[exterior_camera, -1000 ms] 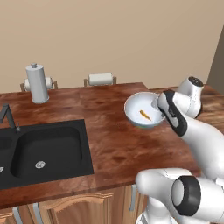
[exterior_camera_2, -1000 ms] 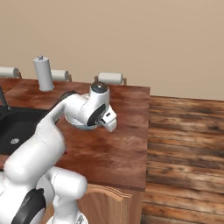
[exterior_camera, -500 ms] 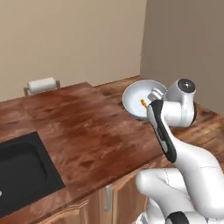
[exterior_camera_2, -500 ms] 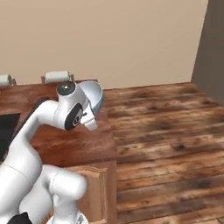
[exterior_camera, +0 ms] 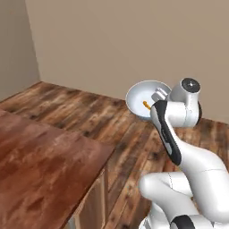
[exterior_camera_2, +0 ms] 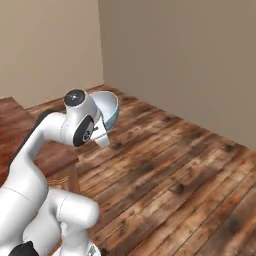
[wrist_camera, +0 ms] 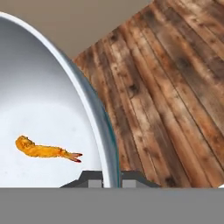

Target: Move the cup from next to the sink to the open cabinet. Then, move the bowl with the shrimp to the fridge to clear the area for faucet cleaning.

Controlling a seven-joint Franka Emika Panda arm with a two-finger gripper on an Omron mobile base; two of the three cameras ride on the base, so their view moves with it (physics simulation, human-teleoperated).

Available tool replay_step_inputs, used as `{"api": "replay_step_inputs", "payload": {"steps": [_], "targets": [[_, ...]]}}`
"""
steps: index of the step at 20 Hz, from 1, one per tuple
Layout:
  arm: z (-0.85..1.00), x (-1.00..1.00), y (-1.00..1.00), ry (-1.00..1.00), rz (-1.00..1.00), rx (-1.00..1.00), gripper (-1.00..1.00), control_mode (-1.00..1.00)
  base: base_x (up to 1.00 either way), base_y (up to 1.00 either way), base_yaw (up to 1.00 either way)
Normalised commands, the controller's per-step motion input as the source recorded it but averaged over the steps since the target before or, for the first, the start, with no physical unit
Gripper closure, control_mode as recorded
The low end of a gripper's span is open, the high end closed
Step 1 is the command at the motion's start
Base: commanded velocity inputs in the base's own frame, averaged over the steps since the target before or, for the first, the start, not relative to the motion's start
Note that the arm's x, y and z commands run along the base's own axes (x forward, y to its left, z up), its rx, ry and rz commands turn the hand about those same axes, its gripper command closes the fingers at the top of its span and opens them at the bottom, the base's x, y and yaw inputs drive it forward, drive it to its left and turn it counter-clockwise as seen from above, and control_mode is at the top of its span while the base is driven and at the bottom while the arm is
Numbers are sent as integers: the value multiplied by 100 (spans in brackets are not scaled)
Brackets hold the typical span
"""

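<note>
My gripper is shut on the rim of the white bowl, one finger inside and one outside. The orange shrimp lies on the bowl's white floor. From the left base view the bowl hangs in the air beyond the counter's end, over the wooden floor, with the shrimp inside and the gripper on its right rim. In the right base view the bowl shows its bluish outside just past the wrist. The cup, sink, faucet, cabinet and fridge are out of view.
The brown wooden counter ends at the lower left, with a cupboard front below it. Wooden plank floor stretches ahead. Plain beige walls meet in a corner beyond.
The whole picture has swept sideways: the camera turned away from the sink, and the counter slid off to the left. The bowl with the shrimp stays in the gripper.
</note>
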Motion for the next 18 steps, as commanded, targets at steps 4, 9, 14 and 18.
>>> {"api": "replay_step_inputs", "payload": {"steps": [4,9,14,18], "targets": [[0,0,0,0,0,0,100,100,-46,0,-85],[0,0,0,0,0,0,100,100,-20,-12,-83],[0,0,0,0,0,0,100,100,49,-7,-70],[0,0,0,0,0,0,100,100,100,0,-47]]}}
